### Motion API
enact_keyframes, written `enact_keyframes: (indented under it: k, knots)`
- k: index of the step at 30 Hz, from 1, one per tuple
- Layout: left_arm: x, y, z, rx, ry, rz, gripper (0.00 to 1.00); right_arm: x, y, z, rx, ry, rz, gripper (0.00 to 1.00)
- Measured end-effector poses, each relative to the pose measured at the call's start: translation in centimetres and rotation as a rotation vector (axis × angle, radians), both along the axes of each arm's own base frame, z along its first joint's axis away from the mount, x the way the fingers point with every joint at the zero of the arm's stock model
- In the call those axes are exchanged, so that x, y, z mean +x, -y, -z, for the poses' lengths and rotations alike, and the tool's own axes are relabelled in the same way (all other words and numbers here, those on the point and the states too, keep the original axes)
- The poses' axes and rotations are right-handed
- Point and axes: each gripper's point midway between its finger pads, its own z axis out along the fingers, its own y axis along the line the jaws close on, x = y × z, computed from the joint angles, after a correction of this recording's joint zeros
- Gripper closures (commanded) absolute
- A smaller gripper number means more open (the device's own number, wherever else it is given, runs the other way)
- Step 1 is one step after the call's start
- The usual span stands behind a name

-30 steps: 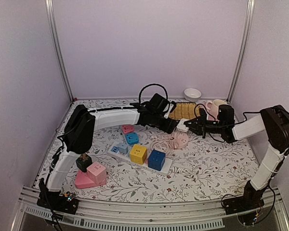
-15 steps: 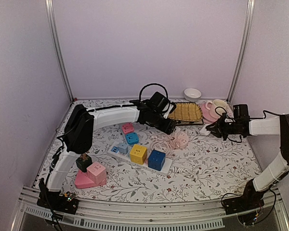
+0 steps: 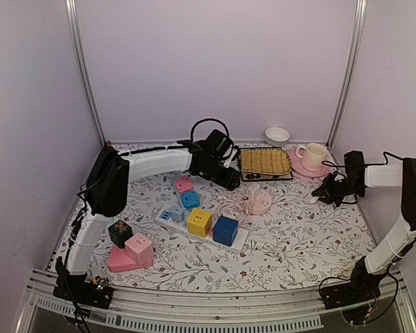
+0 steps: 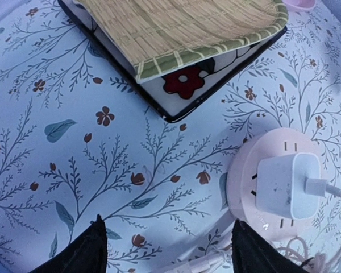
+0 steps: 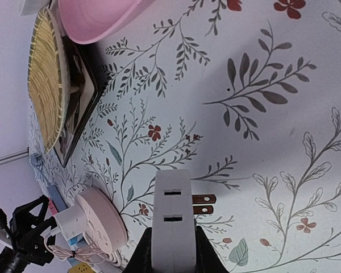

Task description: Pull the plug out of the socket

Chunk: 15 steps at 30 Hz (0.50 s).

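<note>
A round pink socket (image 3: 256, 202) lies mid-table; it also shows in the left wrist view (image 4: 256, 182) and the right wrist view (image 5: 100, 219). A white charger (image 4: 286, 185) with a cable sits plugged into it. My right gripper (image 3: 324, 195) is shut on a white plug (image 5: 173, 219), out of the socket, with its two prongs (image 5: 204, 204) bare. It holds the plug just above the table at the right, far from the socket. My left gripper (image 4: 168, 223) is open and empty, hovering just left of the socket and behind it; it also shows in the top view (image 3: 229, 182).
A bamboo mat on a black tray (image 3: 265, 162) lies behind the socket. A cream cup on a pink saucer (image 3: 312, 157) and a white bowl (image 3: 276, 134) stand at the back right. A white power strip (image 3: 201, 226) with coloured cube plugs lies in front, pink blocks (image 3: 132, 253) at front left.
My right gripper has carried the white plug from the socket to the right side of the table and lowered it. My left gripper has drawn back a little to the left.
</note>
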Motion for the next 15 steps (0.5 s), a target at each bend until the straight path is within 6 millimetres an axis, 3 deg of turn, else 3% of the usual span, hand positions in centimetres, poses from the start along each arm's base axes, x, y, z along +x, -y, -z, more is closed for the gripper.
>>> enact_keyframes:
  k: [15]
  knots:
    - [0.1, -1.7, -0.8, 0.006, 0.002, -0.024, 0.23, 1.0, 1.4, 1.3, -0.026, -0.036, -0.003, 0.62]
